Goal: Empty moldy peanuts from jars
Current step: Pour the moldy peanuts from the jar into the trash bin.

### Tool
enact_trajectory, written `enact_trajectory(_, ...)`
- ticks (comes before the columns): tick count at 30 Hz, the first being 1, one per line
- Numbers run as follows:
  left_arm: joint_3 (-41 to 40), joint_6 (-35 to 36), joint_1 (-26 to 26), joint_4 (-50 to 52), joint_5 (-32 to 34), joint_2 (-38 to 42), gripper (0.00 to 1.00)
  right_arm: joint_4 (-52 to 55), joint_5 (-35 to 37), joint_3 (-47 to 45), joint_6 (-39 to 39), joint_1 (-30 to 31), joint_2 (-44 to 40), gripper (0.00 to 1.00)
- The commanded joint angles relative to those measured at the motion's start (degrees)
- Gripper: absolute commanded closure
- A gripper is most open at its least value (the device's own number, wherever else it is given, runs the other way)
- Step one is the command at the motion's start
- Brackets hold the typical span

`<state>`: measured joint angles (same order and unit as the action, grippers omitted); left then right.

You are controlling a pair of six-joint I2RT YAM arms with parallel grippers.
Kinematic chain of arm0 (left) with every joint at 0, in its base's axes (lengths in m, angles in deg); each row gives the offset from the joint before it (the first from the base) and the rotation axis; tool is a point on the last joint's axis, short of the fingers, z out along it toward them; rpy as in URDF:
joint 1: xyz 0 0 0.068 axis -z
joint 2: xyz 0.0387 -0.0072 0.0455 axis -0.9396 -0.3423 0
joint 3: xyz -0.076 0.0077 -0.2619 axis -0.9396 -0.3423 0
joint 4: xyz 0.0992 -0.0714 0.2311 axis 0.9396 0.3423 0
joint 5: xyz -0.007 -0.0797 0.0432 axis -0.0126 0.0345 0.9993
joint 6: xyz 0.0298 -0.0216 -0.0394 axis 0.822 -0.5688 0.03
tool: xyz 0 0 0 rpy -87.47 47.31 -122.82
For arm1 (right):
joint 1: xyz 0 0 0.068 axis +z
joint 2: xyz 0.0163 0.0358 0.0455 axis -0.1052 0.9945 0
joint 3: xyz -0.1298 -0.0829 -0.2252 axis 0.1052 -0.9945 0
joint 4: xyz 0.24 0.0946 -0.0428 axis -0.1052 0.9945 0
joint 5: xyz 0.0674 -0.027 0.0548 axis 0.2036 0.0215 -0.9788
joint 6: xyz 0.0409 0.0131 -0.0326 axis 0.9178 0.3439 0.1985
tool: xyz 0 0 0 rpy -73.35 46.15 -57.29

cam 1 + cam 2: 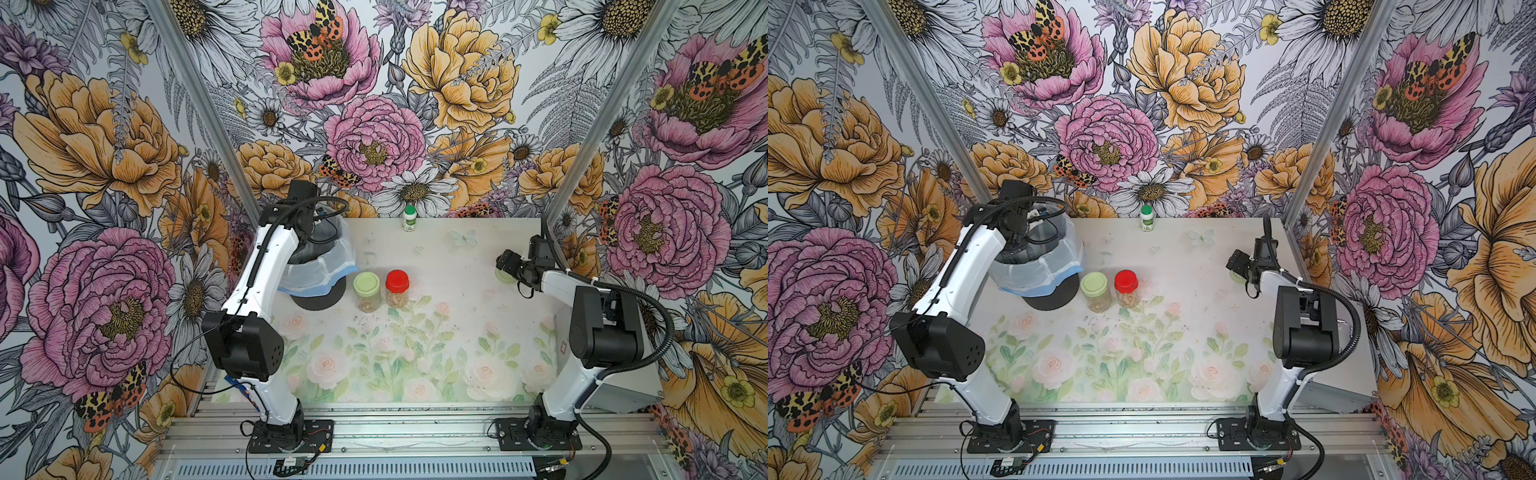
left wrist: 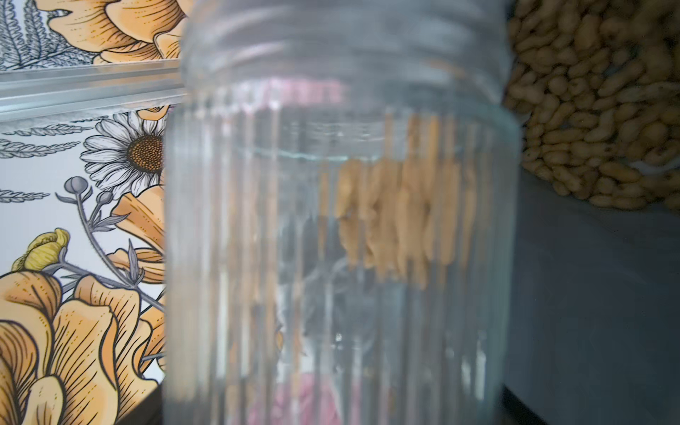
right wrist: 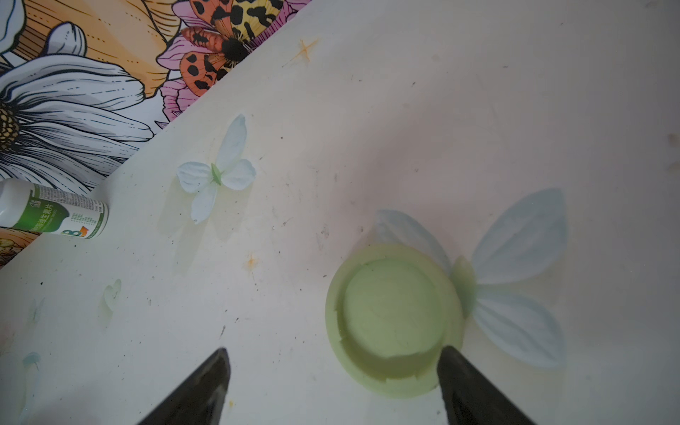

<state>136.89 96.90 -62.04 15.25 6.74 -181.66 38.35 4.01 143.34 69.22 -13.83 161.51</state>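
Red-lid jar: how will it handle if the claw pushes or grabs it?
Red-lid jar looks narrow and tall, so a high push probably tips it. The clear wall looks like glass: likely slick and breakable. Peanuts show inside, so expect some heft.

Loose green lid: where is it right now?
In the right wrist view the loose green lid lies on the table at its right side, just under the open right claw, partly covering a printed butterfly.

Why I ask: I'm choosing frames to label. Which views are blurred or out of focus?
Left wrist: the jar fills the frame, soft, its ribs smearing the peanuts behind into streaks. Right wrist: lid and table fairly sharp, only the hand's fingertips blurred. Both top views: evenly lit, sharp.
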Motion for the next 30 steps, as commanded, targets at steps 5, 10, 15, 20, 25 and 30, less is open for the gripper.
enact_trajectory(5,1.0,-1.0,-0.2,-2.0,1.1,2.6,0.80,-1.8,-0.3,-0.1,-0.3,0.6,-1.0,0.11)
enact_trajectory(10,1.9,-1.1,0.1,-1.9,1.5,2.6,0.80,-1.9,-0.2,-0.1,-0.4,0.7,-1.2,0.11)
enact_trajectory(15,1.0,-0.2,3.0,-1.9,0.9,0.1,0.81,-1.8,-1.1,1.0,-0.1,1.0,0.4,0.12)
enact_trajectory(20,1.0,-1.3,0.9,-1.4,-0.8,0.9,0.81,-2.8,-0.2,0.2,-0.3,1.1,-0.4,0.12)
enact_trajectory(25,4.6,-2.4,3.4,-0.2,-2.0,-3.6,0.79,-3.4,-1.0,0.0,0.2,2.0,0.2,0.12)
enact_trajectory(30,6.5,-6.3,2.0,0.8,-3.5,-4.0,0.81,-1.8,-1.5,1.4,-1.2,2.7,0.6,0.12)
